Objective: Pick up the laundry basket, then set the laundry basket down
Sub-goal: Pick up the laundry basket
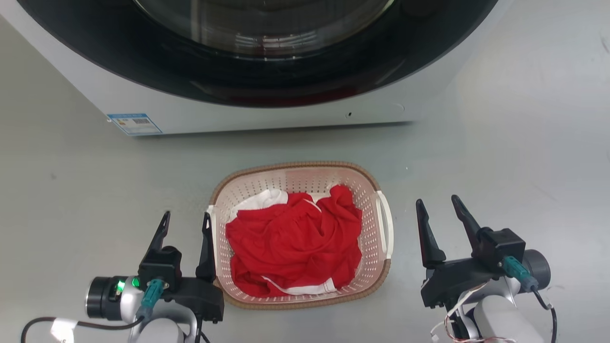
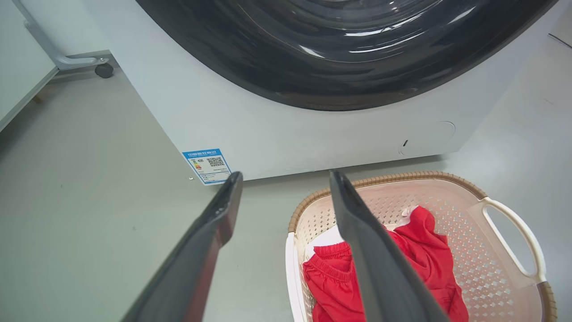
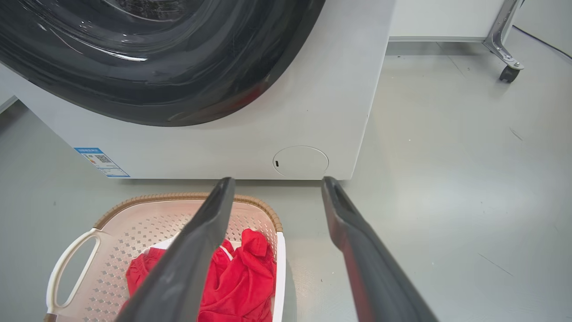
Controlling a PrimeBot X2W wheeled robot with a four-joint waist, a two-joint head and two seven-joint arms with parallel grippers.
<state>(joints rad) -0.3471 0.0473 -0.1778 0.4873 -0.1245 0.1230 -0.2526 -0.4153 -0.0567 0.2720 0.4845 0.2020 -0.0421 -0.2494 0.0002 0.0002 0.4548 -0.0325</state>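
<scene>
Left pincer [image 1: 186,215] and right pincer [image 1: 437,200] both hang released, flanking the laundry basket [image 1: 295,183] on the floor [image 1: 500,166] before the washing machine [image 1: 286,116]; I should grip both white handles [image 1: 383,224] evenly and lift level.

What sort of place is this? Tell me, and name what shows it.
Probably a laundry area, perhaps a test room set up as one. A front-loading washer stands on a grey floor, the laundry basket with red clothing sits before it, and a frame on a caster stands beside.
</scene>
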